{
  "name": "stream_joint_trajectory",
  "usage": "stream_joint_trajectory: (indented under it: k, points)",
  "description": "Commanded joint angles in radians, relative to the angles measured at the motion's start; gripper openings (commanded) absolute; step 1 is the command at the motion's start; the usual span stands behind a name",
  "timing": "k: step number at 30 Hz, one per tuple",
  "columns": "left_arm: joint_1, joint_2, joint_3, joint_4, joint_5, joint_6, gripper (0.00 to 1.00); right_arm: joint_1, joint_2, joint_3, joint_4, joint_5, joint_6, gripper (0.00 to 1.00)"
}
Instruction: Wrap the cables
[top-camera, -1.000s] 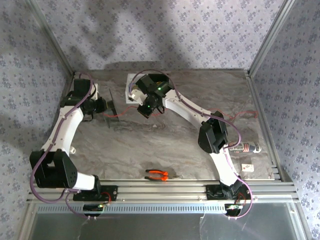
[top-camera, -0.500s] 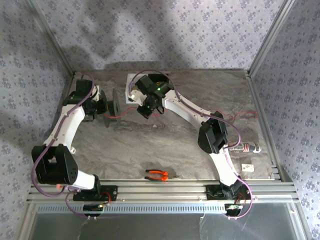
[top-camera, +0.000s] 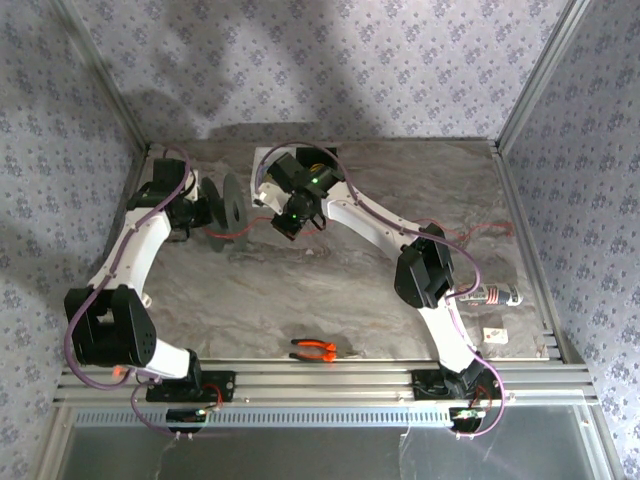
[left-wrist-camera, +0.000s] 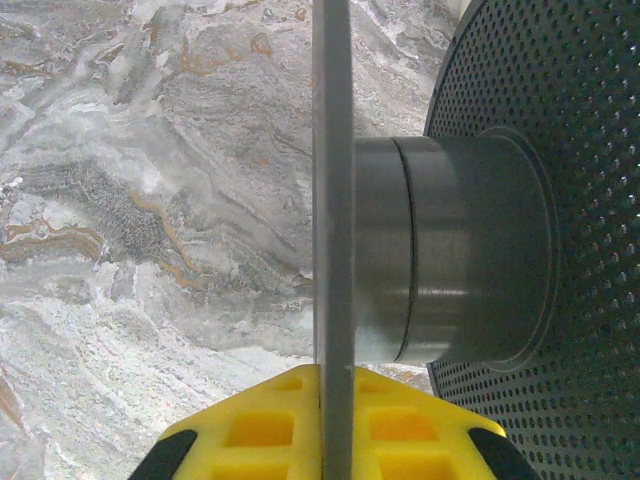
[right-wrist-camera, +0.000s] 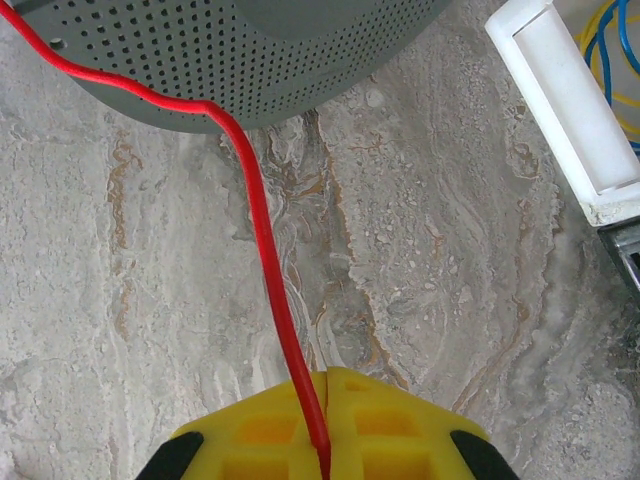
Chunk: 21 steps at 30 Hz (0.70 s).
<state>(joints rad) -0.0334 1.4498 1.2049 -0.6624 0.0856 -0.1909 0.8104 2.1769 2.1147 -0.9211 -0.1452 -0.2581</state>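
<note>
A: Yellow-tipped left gripper: clamped on the thin rim of the spool, with that flange edge caught in the seam between the tips.

B: And the right gripper?

A: Closed as well, pinching the red wire right at the tips. Runs up from there and bends across the perforated outer face of the spool.

B: Any turns on the hub?

A: None to be seen from the left wrist, just bare grey on the visible side. Looks like the very start of the job. Cannot tell whether the wire's end is anchored. Probably leaves all the winding to do.

B: Much slack?

A: Plenty, by the look of it. Spans the short gap from spool to right gripper, then shows again past the right arm, on the marble table towards its right edge.

B: Count, please.

A: One spool, two flanges. One red wire, as far as can be made out. Two grippers, both occupied. Further out: one white tray just beside the spool, holding yellow and blue loops. One pair of orange pliers near the front rail, well apart from the work.
</note>
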Motion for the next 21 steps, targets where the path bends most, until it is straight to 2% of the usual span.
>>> stream_joint_trajectory:
  k: [1,4,10,21]
  points:
    - [0.0,0.019,0.011,-0.045,0.017,0.017,0.15,0.007,0.01,0.033,-0.014,0.019,0.003,0.0]
    - [0.0,0.016,0.026,-0.062,0.02,0.026,0.2,0.018,-0.02,0.0,0.029,0.056,-0.015,0.0]
    - [0.001,0.0,0.063,-0.1,0.026,0.048,0.25,0.036,-0.082,-0.064,0.119,0.147,-0.043,0.0]
    - [-0.012,0.001,0.12,-0.152,0.004,0.077,0.24,0.049,-0.134,-0.128,0.183,0.167,-0.065,0.0]
